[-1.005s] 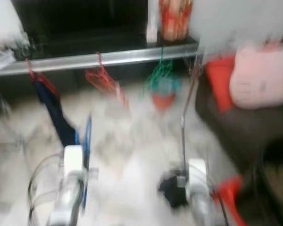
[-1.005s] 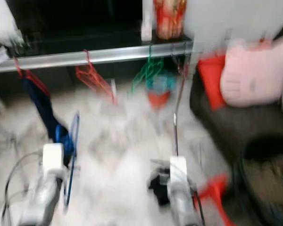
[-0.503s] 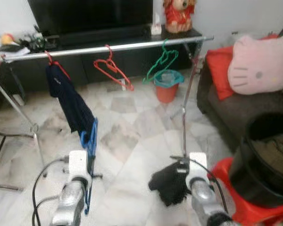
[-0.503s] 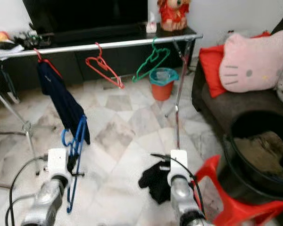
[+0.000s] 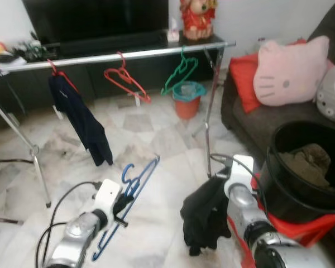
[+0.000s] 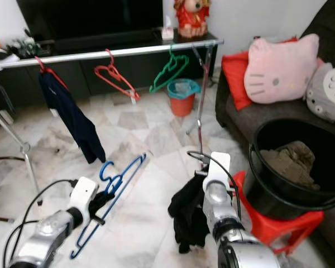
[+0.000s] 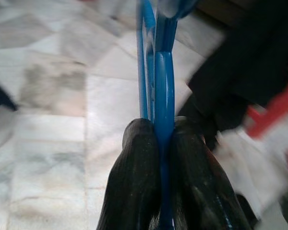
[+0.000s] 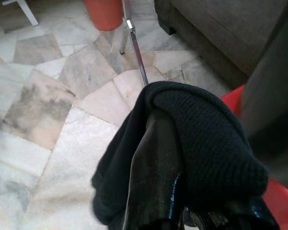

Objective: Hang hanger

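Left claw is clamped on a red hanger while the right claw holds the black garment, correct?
Not quite: the hanger in the left claw is blue, as the left wrist view shows. The red one hangs on the rail. The right claw does hold the black garment.

blue hanger [image 5: 129, 195]: glossy plastic | black garment [image 8: 206, 139]: matt knit cloth

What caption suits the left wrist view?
Left hand shut on blue hanger above marble floor.
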Controlling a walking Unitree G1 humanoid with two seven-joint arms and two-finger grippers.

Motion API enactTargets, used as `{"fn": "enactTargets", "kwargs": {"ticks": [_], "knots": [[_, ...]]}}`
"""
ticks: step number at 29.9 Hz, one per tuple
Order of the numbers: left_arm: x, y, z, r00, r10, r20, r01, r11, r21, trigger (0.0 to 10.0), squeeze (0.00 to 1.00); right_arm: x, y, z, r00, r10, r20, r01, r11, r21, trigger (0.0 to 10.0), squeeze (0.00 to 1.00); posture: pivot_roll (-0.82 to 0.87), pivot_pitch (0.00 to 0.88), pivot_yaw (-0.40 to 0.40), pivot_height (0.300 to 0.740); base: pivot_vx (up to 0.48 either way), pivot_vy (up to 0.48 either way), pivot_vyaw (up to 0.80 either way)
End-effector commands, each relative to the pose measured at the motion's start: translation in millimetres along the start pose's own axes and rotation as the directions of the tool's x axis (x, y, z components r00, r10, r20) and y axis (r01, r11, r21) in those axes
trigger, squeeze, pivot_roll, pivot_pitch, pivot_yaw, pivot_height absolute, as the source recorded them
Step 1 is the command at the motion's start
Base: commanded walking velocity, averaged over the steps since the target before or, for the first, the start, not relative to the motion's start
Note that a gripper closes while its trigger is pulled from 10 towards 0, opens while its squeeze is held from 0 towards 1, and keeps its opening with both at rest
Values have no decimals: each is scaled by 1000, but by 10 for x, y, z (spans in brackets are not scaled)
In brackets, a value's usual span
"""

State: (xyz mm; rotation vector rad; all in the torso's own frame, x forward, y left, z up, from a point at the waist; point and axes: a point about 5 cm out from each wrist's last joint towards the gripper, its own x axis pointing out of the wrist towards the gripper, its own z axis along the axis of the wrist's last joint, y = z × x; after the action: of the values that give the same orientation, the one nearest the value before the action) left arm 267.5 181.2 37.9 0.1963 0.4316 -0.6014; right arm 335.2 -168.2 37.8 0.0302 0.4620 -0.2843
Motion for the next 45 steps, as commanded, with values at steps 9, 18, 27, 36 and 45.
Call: {"fn": "enactTargets", "kwargs": {"ticks": [9, 18, 27, 36, 45], "knots": [[-286, 32, 407, 929, -370, -24, 370, 928, 47, 10000, 0, 52, 219, 450, 999, 37, -10, -38, 999, -29, 10000, 0, 23, 0, 31, 740, 0, 0, 0], [-378, -119, 772, 844, -535, 31, 530, 842, 96, 10000, 0, 16, 454, 784, 994, 104, 25, -105, 994, 34, 10000, 0, 29, 0, 23, 740, 0, 0, 0], [-350, -191, 925, 827, -557, 69, 550, 829, 101, 10000, 0, -49, 665, 902, 982, 187, 38, -187, 982, 11, 10000, 0, 20, 0, 23, 740, 0, 0, 0], [-232, -152, 887, 893, -448, 51, 442, 891, 102, 10000, 0, -73, 727, 903, 978, 207, 30, -209, 977, 37, 10000, 0, 16, 0, 26, 740, 0, 0, 0], [-173, -49, 795, 939, -343, 15, 340, 936, 93, 10000, 0, -72, 715, 907, 978, 207, 28, -209, 977, 51, 10000, 0, 14, 0, 28, 740, 0, 0, 0]]}}
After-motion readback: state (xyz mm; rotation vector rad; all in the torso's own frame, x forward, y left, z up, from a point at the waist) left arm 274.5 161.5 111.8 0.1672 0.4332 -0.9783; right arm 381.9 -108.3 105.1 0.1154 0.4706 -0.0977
